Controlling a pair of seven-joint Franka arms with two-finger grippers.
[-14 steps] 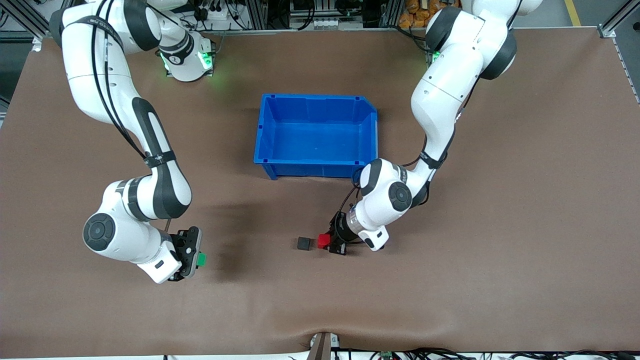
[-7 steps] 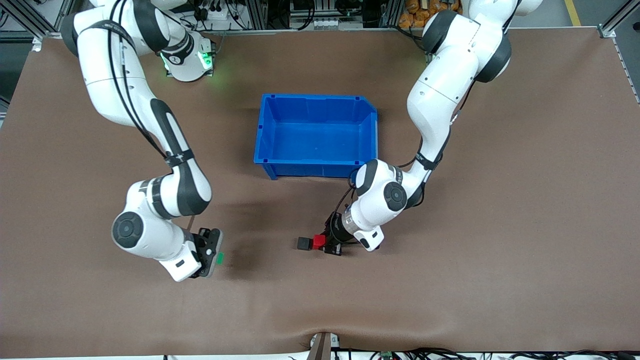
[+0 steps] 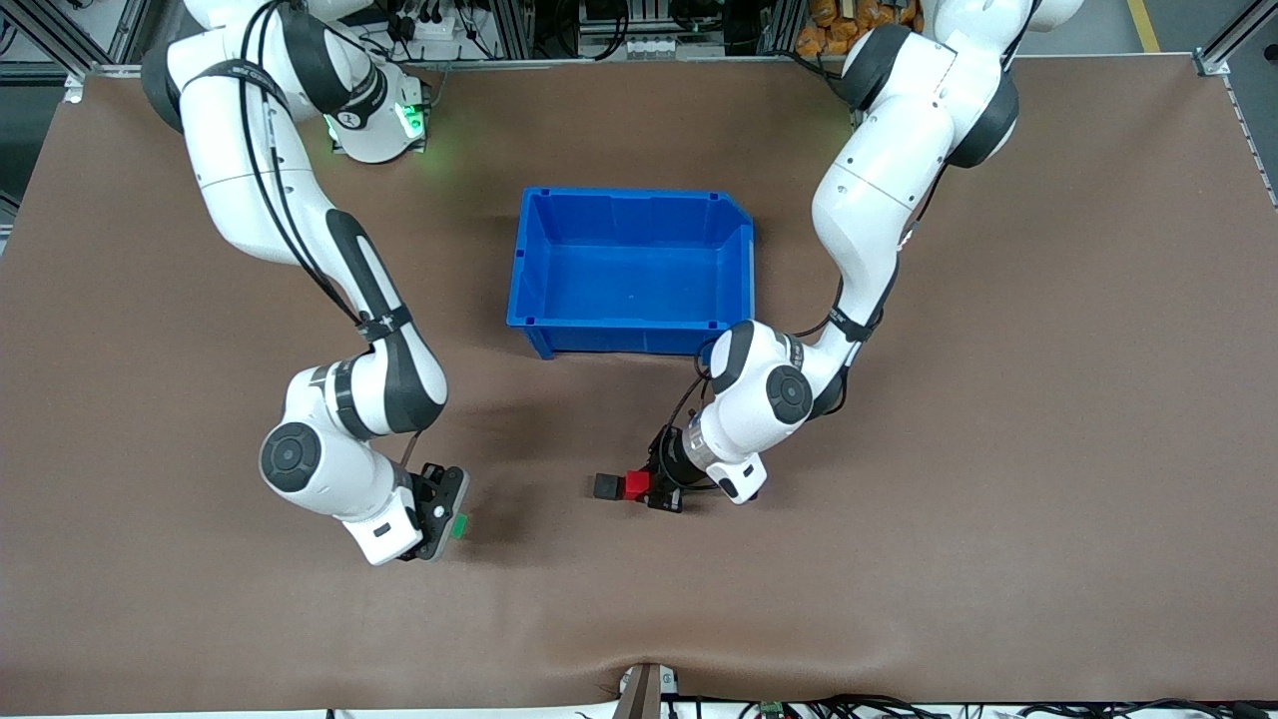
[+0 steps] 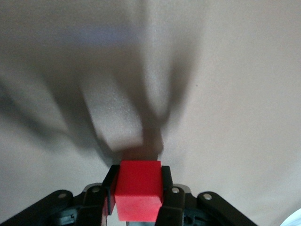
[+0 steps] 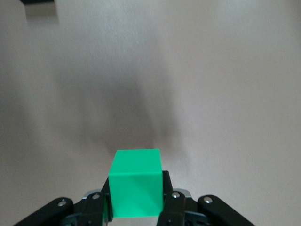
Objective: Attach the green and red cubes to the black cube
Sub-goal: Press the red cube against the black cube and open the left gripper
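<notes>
Red cube [image 3: 636, 484], clamped in the left gripper [image 3: 654, 489], touches the black cube [image 3: 606, 486]; right gripper [image 3: 446, 516] clamps the green cube [image 3: 459, 525] toward the right arm's end.

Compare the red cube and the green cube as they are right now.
Colour: the red cube is bright red, the green cube bright green.
Holder: the red cube sits in the left gripper, the green cube in the right gripper.
Place: the red cube is right against the black cube; the green cube is well apart from it, toward the right arm's end of the table.
Both look equal in size, plain, and pinched between fingers.
</notes>
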